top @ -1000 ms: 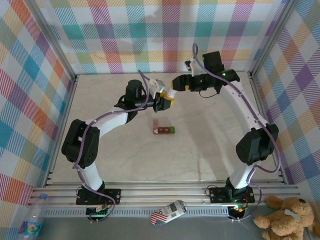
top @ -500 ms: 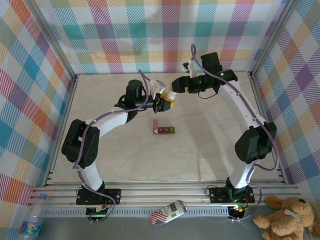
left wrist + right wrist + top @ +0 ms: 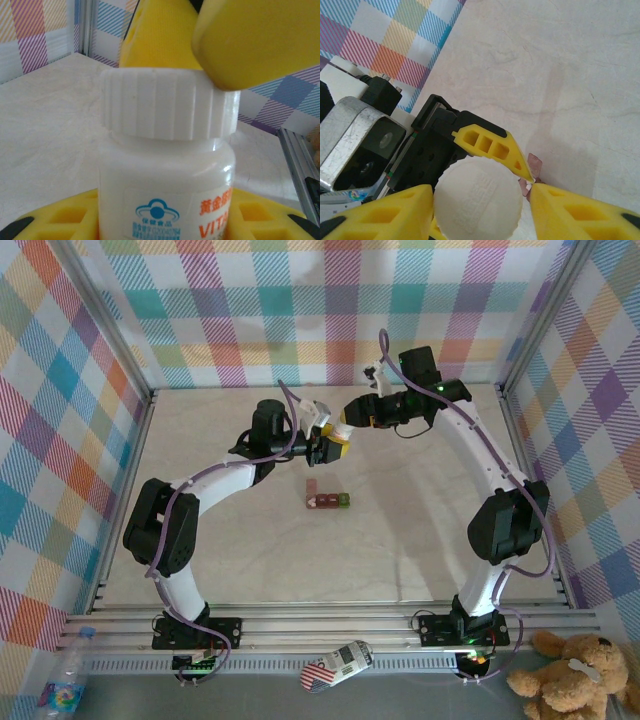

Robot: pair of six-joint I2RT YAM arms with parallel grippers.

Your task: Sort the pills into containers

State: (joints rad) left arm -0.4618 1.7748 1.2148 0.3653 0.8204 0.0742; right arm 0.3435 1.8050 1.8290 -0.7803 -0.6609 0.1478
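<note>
My left gripper (image 3: 334,446) is shut on a white bottle (image 3: 165,165) with orange lettering and holds it upright above the table. The bottle's ribbed white cap (image 3: 479,200) is on. My right gripper (image 3: 480,205) straddles the cap from above. One yellow finger touches the cap, while the other finger (image 3: 570,210) stands a thin gap off it, so the jaws are open. The containers (image 3: 327,500), a short dark red row with a green end box (image 3: 343,500), lie on the table just below the two grippers. Part of the containers (image 3: 534,162) also peeks past the cap. The pills are out of view.
Metal frame posts (image 3: 130,360) and checked walls (image 3: 60,410) close in the table on three sides. The rail (image 3: 330,620) with both arm bases runs along the near edge. A teddy bear (image 3: 575,665) and a water bottle (image 3: 65,680) lie outside the front.
The right gripper has moved left onto the bottle's cap and its jaws have narrowed round it. The left arm and the bottle have stayed still.
</note>
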